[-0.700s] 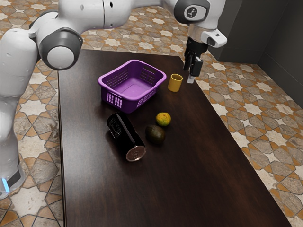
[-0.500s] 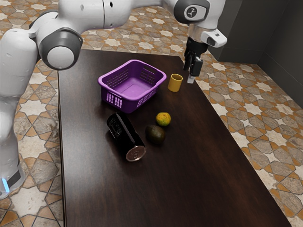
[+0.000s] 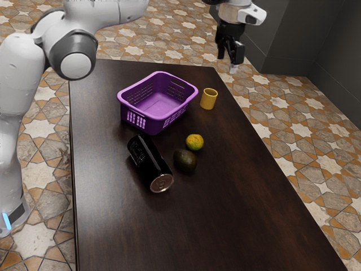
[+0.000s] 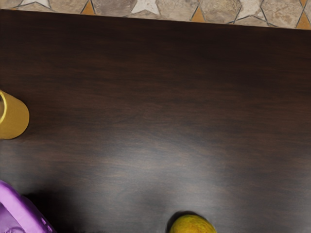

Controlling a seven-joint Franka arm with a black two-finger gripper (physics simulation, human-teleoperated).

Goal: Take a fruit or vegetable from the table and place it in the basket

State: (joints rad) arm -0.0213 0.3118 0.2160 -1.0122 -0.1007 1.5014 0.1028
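The table looks like grained wood with a soft sheen, the basket smooth plastic, the drink can glossy with a bare metal end, the cup smooth, the mandarin slightly rough.

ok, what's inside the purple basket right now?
Bare floor and slotted far walls are visible in the purple plastic basket, no fruit. The strip of floor tight behind its near walls is hidden.

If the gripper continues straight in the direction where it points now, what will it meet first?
The gripper points down, so it would probably meet the tabletop first. Depth is unclear here, so touching the orange fruit is not ruled out.
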